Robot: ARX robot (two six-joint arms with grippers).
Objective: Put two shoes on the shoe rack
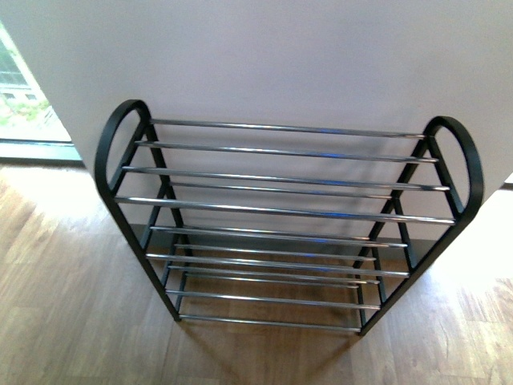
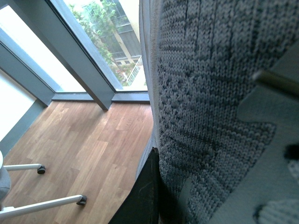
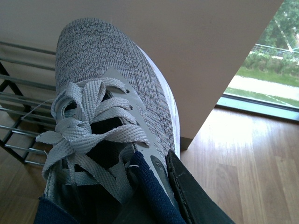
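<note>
black-framed chrome-rod shoe rack (image 1: 280, 210) bare, nothing placed yet | left gripper (image 2: 154, 200) clamps one grey knit white-soled sneaker (image 2: 210, 93) aloft | right gripper (image 3: 175, 189) pinches twin grey lace-up sneaker (image 3: 103, 70) by navy collar, toe toward rack, likely for sole-down landing

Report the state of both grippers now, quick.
Left gripper: closed, holding a grey sneaker.
Right gripper: closed, holding the other sneaker by its collar.
</note>
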